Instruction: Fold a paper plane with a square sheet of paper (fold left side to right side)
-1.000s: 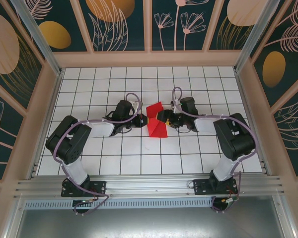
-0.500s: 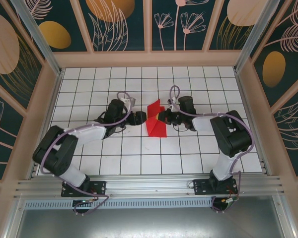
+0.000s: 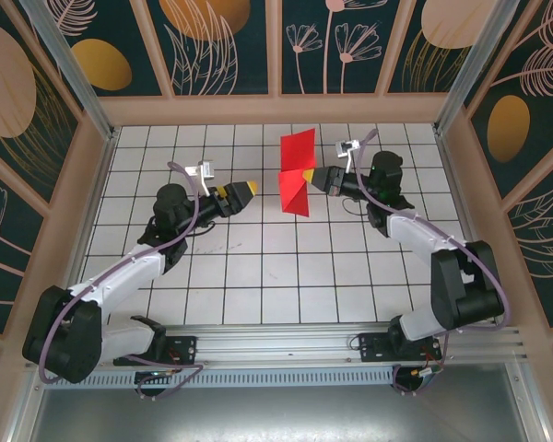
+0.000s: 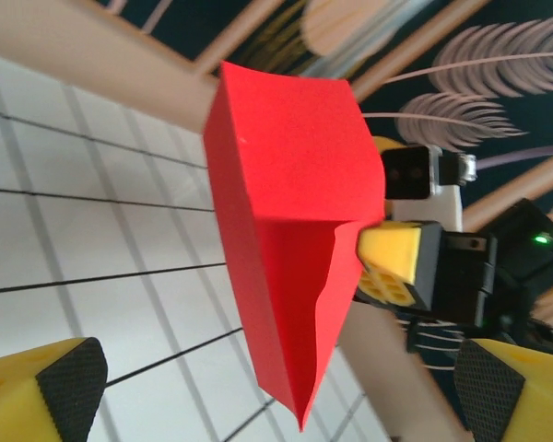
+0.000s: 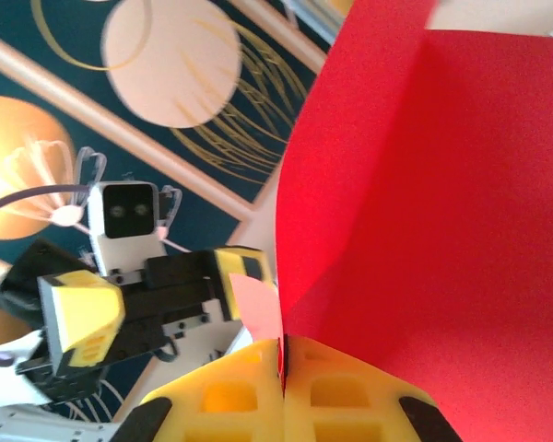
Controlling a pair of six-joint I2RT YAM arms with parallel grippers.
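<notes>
- The left gripper had backed off leftward, its jaws spread wide and empty.
- The right gripper, clamped on the creased, matte red paper, had lifted it to upper centre.

Paper bright red (plain); fingers yellow, black pads; table white, dark grid.
</notes>
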